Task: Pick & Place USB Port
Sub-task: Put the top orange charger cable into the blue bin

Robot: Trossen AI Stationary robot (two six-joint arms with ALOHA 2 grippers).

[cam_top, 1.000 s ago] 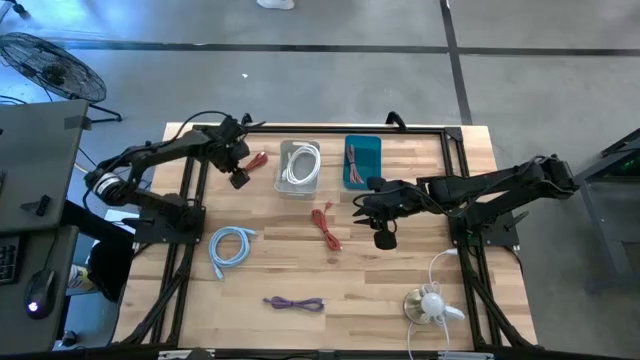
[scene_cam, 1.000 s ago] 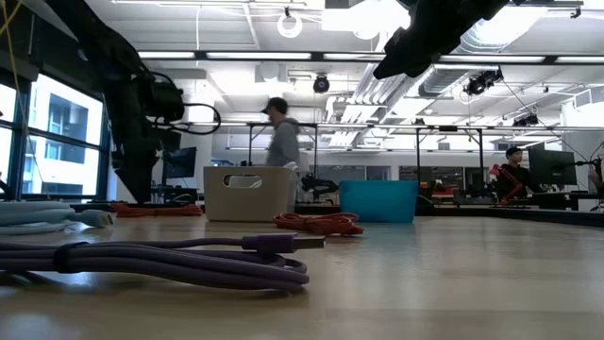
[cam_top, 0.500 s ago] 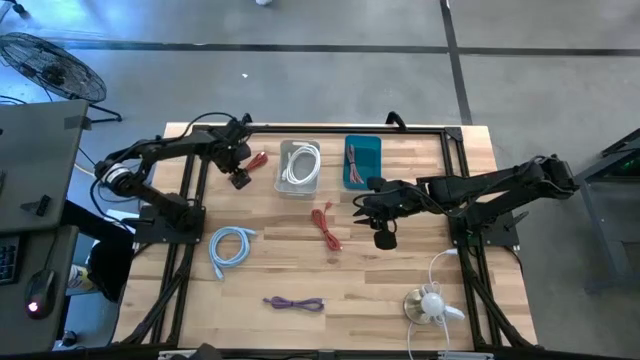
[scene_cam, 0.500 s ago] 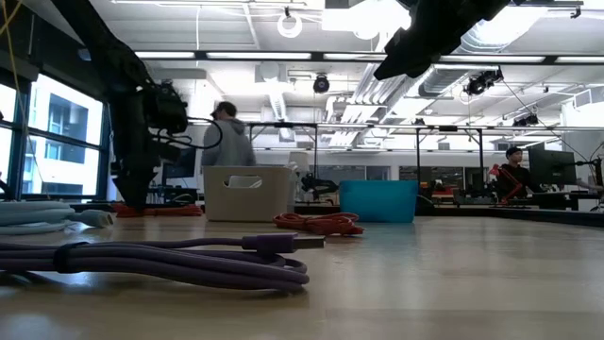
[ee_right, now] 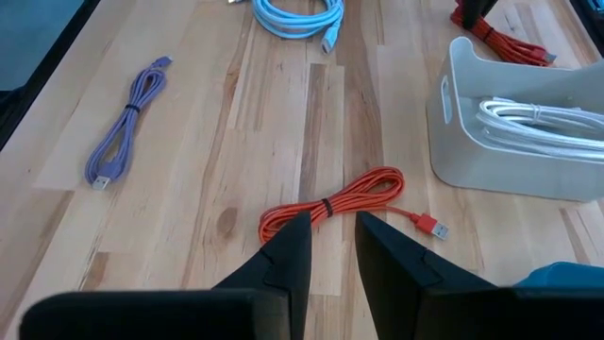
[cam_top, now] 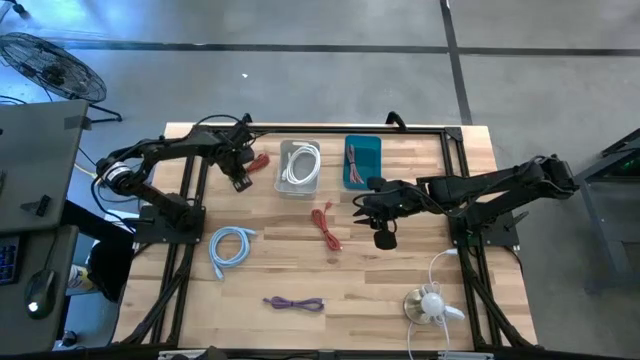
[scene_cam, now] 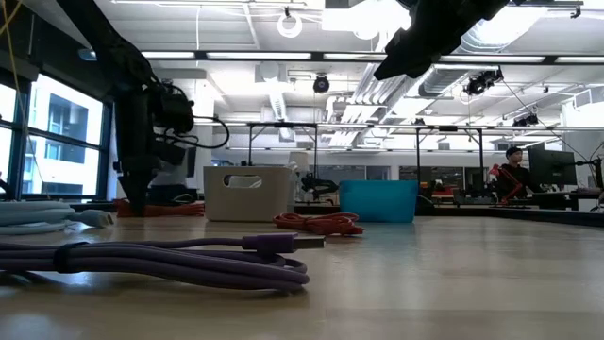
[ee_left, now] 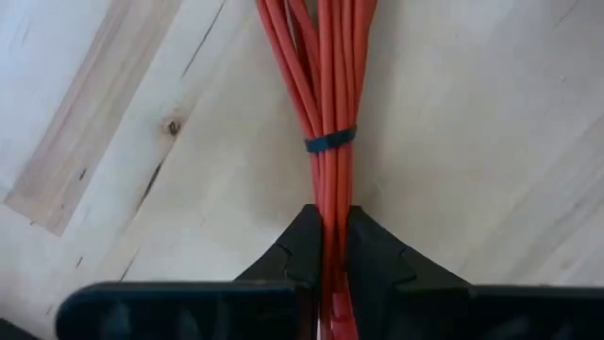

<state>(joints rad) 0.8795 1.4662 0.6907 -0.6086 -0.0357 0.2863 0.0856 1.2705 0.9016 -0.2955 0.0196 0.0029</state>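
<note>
Wooden table (cam_top: 400,290), left hand (ee_left: 333,247) clamping red cable (ee_left: 326,85)

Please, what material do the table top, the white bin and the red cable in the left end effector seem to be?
Table top: pale wood planks, matte; grain and a knot show. White bin: probably moulded plastic, smooth, with a slight sheen. Red cable: looks like a rubbery plastic jacket, bundled with a dark band; the left end effector is shut on it.

Two black jointed arms (cam_top: 170,152) on black frames, trailing looped black cables, with angular black jaws.
</note>
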